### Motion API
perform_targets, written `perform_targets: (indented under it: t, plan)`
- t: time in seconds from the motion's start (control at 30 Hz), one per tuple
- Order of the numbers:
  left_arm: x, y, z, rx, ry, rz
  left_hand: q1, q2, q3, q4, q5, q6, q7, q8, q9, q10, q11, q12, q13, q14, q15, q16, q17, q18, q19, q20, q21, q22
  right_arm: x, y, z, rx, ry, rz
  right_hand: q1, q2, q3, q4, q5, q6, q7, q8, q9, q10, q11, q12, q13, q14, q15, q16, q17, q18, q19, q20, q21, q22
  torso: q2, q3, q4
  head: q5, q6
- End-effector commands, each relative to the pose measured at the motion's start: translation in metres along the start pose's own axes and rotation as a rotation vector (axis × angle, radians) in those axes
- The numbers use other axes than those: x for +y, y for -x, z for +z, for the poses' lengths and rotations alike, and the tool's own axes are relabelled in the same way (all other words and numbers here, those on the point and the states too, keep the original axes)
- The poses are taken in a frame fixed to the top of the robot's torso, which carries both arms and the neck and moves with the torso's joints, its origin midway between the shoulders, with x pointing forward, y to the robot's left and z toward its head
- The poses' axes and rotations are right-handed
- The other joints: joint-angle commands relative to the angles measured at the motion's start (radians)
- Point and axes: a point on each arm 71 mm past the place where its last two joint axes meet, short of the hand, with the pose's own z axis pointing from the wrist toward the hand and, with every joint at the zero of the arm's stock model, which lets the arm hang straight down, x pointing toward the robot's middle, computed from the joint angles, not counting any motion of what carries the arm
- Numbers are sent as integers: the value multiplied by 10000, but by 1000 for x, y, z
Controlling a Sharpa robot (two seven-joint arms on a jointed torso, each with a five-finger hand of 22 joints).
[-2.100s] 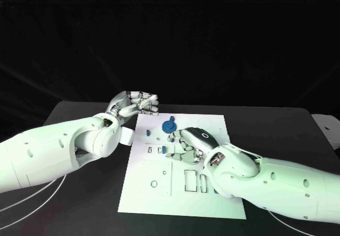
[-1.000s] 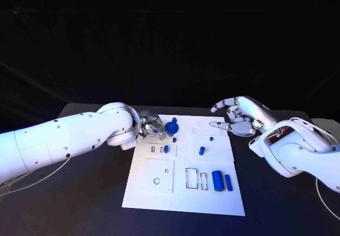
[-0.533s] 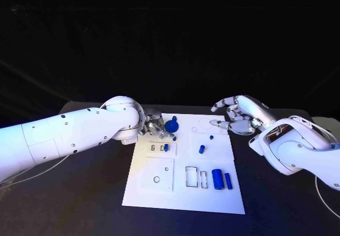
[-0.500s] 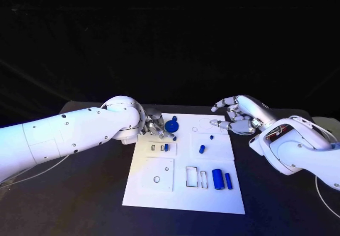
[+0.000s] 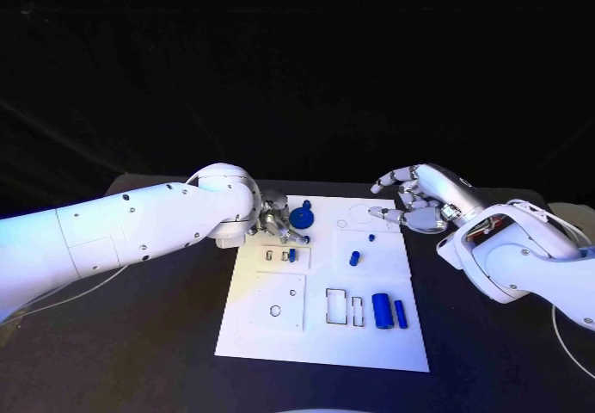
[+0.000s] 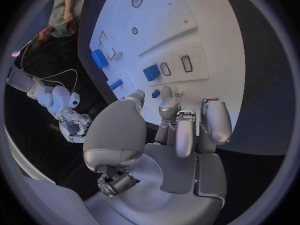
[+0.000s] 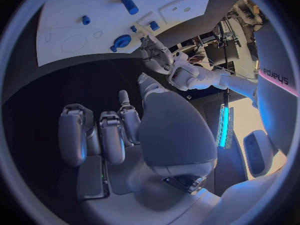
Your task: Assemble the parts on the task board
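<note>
Near the board's (image 5: 266,331) front edge, two blue blocks (image 5: 388,310) stood side by side toward the right edge, an open slot beside them. At mid-board a small blue peg (image 5: 353,257) lay loose — judged not yet seated. At the far-left corner, the left hand (image 5: 274,221) hovered by the round blue part (image 5: 302,220), fingers curled, nothing gripped as far as visible. The right hand (image 5: 420,202) hung over the far-right corner — fingers apart, empty. Judgement: assembly partly done, several recesses unfilled.
</note>
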Motion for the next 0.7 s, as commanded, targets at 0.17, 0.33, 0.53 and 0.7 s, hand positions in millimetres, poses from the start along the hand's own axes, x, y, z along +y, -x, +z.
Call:
perform_targets:
  t: [0.17, 0.33, 0.53, 0.7]
  plan:
    - [-2, -5, 3, 837, 19, 78, 32, 139, -61, -5, 6, -154, 9, 41, 46, -174, 2, -29, -82, 875, -56, -76, 2189, -63, -54, -16, -5, -102, 0, -2, 1, 141, -56, -50, -106, -20, 66, 15, 75, 38, -12, 38, 1, 14, -75, -37, 826, 1042, -89, 34, 2635, 110, -4, -79, -59, 1360, 7, 1, -32, 4, -45]
    - [-4, -7, 5, 1047, -19, 64, 112, 189, -51, -13, 6, -195, 19, 43, 78, -218, 12, -47, -101, 869, -46, -83, 2178, -59, -78, -8, -17, -122, -1, -2, 1, 144, -76, -46, -98, -33, 136, 8, 349, 14, -13, 64, -13, 10, -81, -47, 816, 1042, -95, 34, 2635, 109, 1, -88, -66, 1366, 12, 3, -3, -24, -77]
    - [-7, -10, 7, 1252, -65, 62, 235, 255, -12, -17, 6, -234, 28, 46, 118, -248, 20, -47, -99, 866, -37, -85, 2177, -57, -94, 2, -19, -124, 0, -3, 2, 166, -82, -40, -93, -42, 166, 6, 447, 8, -13, 74, -18, 13, -83, -45, 818, 1042, -96, 34, 2635, 108, 4, -90, -65, 1371, 12, 2, 2, -18, -110]
    - [-7, -11, 8, 1408, -66, 72, 323, 319, 46, -16, 7, -253, 32, 49, 147, -251, 24, -27, -77, 868, -31, -80, 2186, -59, -97, 10, -12, -110, -1, -4, 2, 216, -134, -51, -93, -43, 173, 7, 468, 8, -13, 76, -19, 21, -82, -37, 825, 1042, -97, 34, 2635, 104, 13, -91, -50, 1381, 6, 9, 8, -20, -128]
